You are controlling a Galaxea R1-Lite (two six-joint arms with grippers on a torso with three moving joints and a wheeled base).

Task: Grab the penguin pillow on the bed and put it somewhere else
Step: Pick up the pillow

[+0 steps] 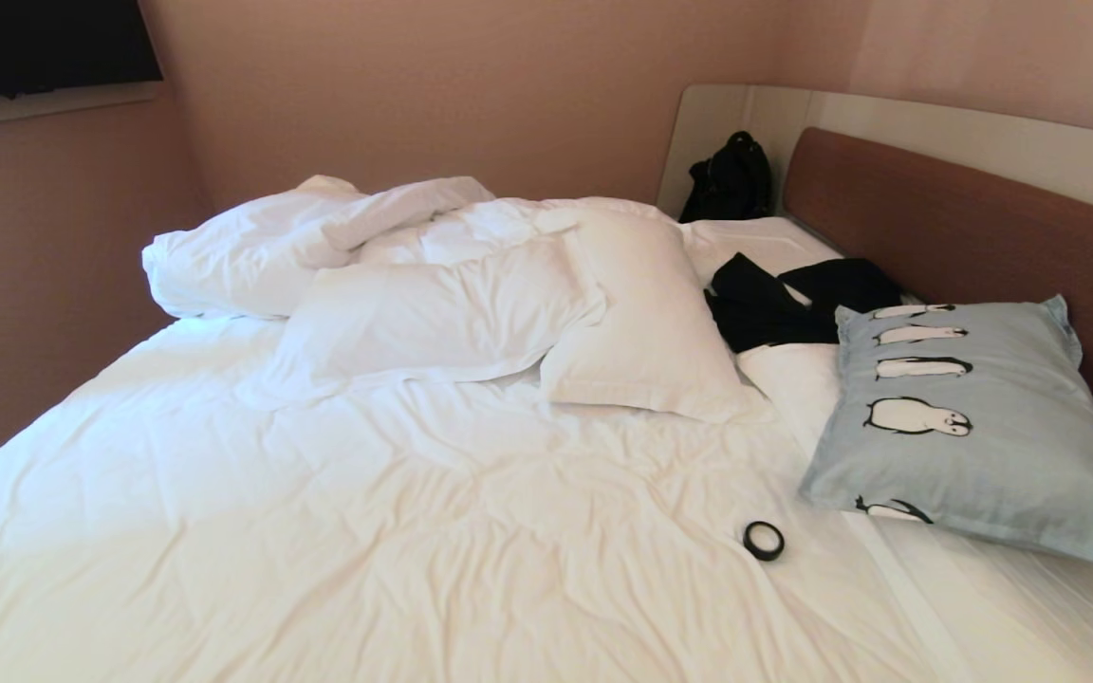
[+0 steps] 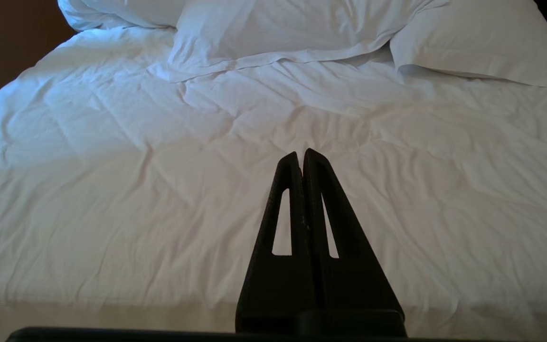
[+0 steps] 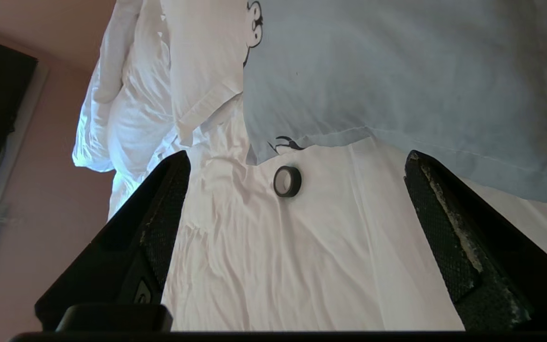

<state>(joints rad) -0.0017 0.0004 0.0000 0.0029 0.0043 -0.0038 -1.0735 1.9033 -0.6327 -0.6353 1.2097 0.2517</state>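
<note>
We are holding our right pincer spread wide and empty, facing the penguin pillow, which is lying at three o'clock on the bed against the headboard. The lift is not yet done. Our left pincer is sitting pressed together.

Penguin pillow on the right of the bed, against the headboard. Tape roll just left of its near corner. Dark clothes beyond it. White pillows mid-bed, duvet far left, bag at far corner.
</note>
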